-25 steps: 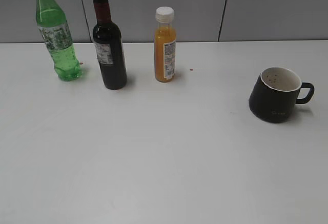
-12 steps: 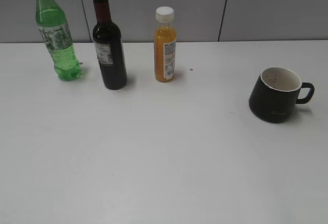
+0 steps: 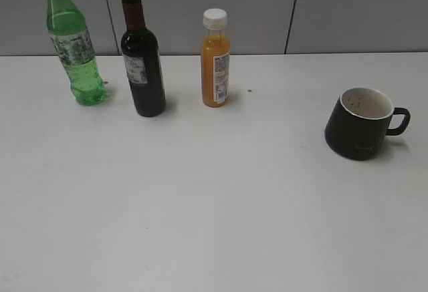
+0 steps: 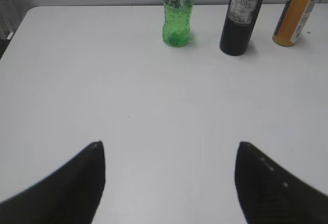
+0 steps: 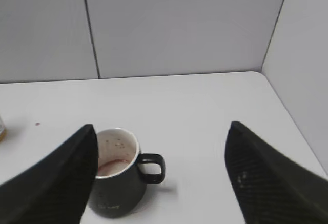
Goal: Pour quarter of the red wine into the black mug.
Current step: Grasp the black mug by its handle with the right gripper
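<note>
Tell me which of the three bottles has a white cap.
The orange juice bottle, rightmost in the row. The green bottle has a yellowish cap; the red wine has dark red foil.

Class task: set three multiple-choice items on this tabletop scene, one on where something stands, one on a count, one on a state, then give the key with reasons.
1. Where does the red wine stand among the bottles?
A. Between the green bottle and the orange juice bottle
B. At the far left of the row
C. Beside the black mug

2. How many bottles are on the table?
A. Two
B. Three
C. Four

3. How are the left gripper and right gripper?
A. Both shut on bottles
B. One holds the mug
C. Both open, holding nothing

Key: 1 A, the dark bottle is the middle one of the row. 2 B, green, dark and orange bottles are all that show. 3 C, each wrist view shows fingers spread wide with only table or mug beyond them.
</note>
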You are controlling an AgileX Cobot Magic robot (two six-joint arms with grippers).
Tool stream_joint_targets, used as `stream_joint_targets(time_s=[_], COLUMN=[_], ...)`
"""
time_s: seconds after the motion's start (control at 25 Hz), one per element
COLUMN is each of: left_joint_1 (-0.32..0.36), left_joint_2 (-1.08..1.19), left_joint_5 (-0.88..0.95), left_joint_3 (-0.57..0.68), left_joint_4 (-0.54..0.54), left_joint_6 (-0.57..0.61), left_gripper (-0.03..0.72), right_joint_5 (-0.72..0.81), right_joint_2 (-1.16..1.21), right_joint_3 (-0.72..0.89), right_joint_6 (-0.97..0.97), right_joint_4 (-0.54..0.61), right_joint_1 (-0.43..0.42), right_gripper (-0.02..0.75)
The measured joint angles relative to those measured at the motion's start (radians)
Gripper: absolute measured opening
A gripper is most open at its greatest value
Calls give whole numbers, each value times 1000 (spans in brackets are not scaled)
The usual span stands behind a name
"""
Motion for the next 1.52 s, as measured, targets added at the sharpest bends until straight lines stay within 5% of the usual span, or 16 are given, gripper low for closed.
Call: stream_joint_targets(time_s=[0.44, 0.72, 0.84, 1.28, 1.52], left_joint_1=[0, 0, 0, 0, 0], left_joint_2=[0, 0, 0, 0, 0], left_joint_5=[0, 0, 0, 0, 0], left_joint_3=[0, 0, 0, 0, 0], left_joint_4=[0, 0, 0, 0, 0], left_joint_6=[-1, -1, -1, 0, 0], left_gripper=[589, 589, 589, 589, 589], right_joint_5=[-568, -1151, -1224, -1242, -1244], right_joint_2=[335, 619, 758, 920, 948], right_joint_3=[96, 338, 377, 379, 302], right_joint_6=[77, 416, 492, 523, 619], right_joint_4=[-86, -275, -318, -471, -940], right_joint_1=[275, 298, 291, 179, -161], right_gripper=[583, 585, 585, 586, 586])
